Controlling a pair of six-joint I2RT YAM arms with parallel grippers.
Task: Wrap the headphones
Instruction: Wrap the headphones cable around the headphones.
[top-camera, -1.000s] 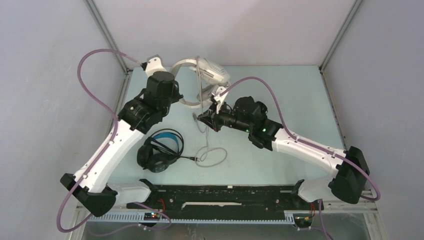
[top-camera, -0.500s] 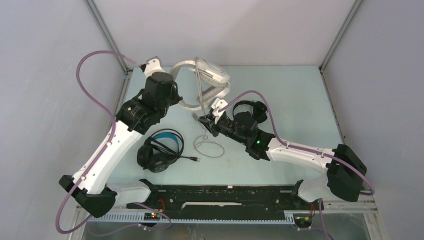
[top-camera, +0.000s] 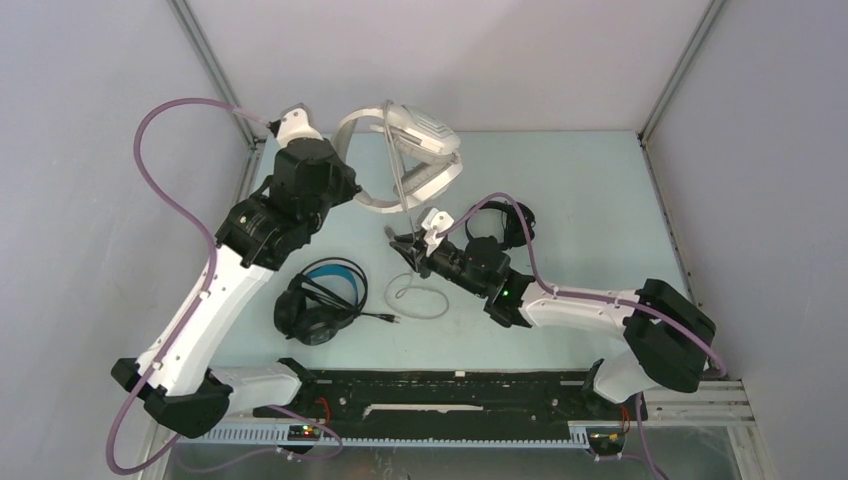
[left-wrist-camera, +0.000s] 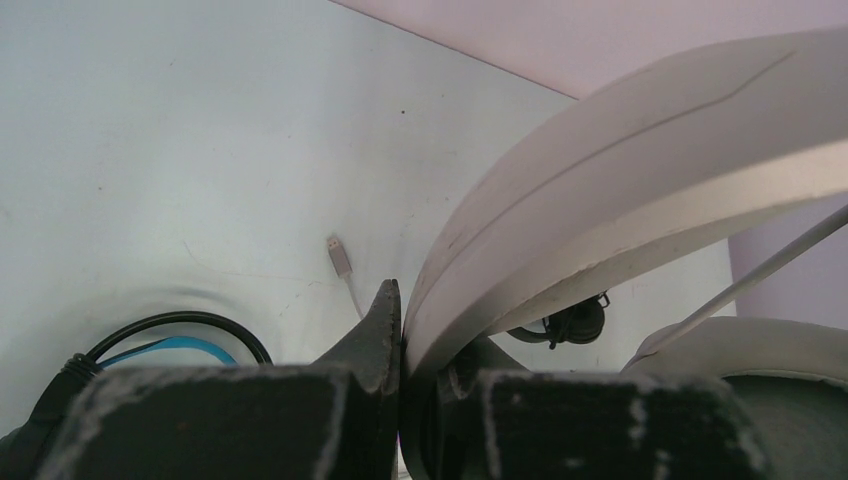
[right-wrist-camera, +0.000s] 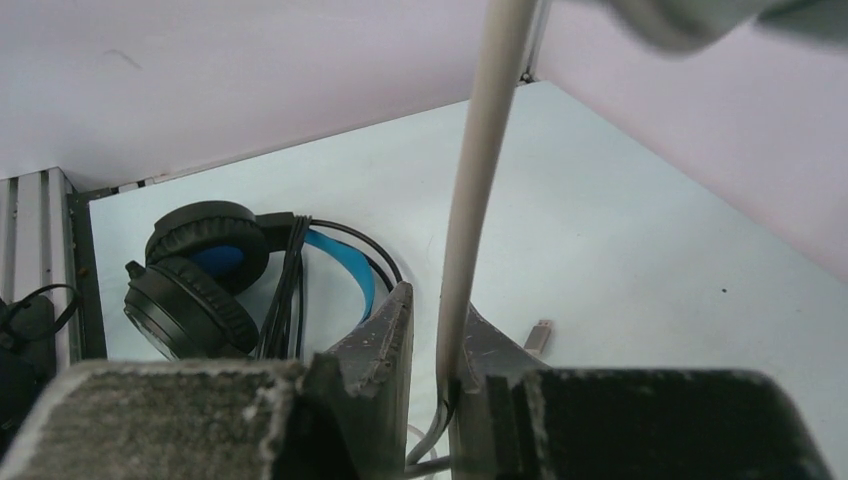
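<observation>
left gripper (left-wrist-camera: 402, 305) clamped on white headphones (top-camera: 422, 130) by the headband, right gripper (right-wrist-camera: 430, 320) slightly open with their grey cable (right-wrist-camera: 478, 190) loose between its fingers, black-and-blue headphones (right-wrist-camera: 200, 270) lying left of that gripper

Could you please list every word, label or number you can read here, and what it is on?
No text can be read. The white headphones, the blue-banded black headphones and the small black headphones show no print; any marking on the circuit boards by the arm bases is too small.

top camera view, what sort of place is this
Probably a lab robot workcell: plain walls on metal frame posts, a black mounting rail along the near edge of the table, and white headphones as practice props.
</observation>
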